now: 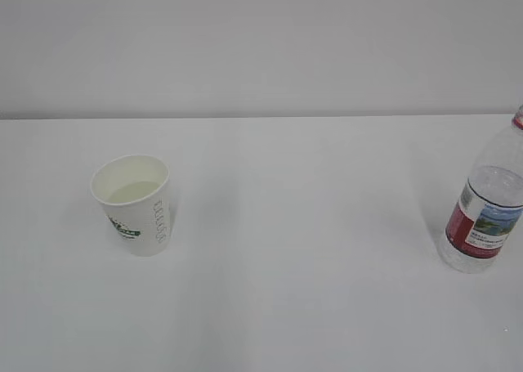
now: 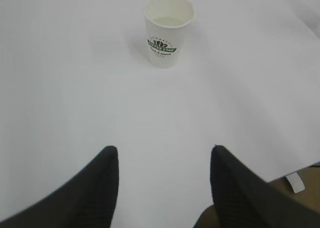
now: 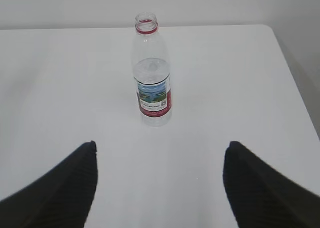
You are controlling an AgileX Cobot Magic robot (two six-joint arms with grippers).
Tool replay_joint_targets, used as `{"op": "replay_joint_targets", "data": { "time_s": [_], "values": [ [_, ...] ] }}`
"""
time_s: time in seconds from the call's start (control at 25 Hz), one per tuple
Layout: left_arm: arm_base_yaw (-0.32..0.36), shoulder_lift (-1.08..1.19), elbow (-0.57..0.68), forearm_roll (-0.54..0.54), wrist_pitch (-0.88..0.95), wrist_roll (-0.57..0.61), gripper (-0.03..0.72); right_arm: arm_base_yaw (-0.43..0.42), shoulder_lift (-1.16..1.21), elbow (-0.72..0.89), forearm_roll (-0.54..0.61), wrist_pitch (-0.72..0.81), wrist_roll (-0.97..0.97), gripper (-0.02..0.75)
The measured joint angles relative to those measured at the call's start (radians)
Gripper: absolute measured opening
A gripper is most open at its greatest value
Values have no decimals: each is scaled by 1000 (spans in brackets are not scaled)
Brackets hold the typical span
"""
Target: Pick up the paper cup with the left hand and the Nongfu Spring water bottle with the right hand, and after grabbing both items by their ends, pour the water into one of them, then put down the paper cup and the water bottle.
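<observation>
While both grippers stand spread and empty, cup and bottle rest upright on the white table [image 1: 286, 225].
The small white paper cup [image 1: 132, 204], holding pale water [image 1: 135, 192], sits well ahead of the left hand [image 2: 164, 188]; the clear, red-labelled Nongfu Spring water bottle [image 3: 151, 72], uncapped, stands ahead of the right hand [image 3: 160, 188], between its fingers' lines.

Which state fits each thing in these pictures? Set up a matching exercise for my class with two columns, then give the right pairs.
Column one:
1. small white tapered paper cup
2. clear ribbed plastic water bottle with red label
3. left hand
4. white table

Column two:
A. uncapped, standing upright, partly full
B. open, holding nothing, apart from the cup
C. bears both containers, far apart
D. upright, with pale liquid inside

Pairs: 1-D, 2-A, 3-B, 4-C
</observation>
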Motion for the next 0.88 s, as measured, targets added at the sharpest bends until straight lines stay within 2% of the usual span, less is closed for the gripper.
{"op": "replay_joint_targets", "data": {
  "time_s": [0.24, 0.52, 0.88],
  "values": [
    [0, -58, 62, -40, 6, 5, 426, 0, -1, 74, -11, 2, 0, 590],
    [0, -58, 69, -46, 6, 15, 426, 0, -1, 169, -11, -2, 0, 589],
    [0, -58, 69, -31, 4, 32, 426, 0, -1, 258, -6, -131, 0, 589]
  ]
}}
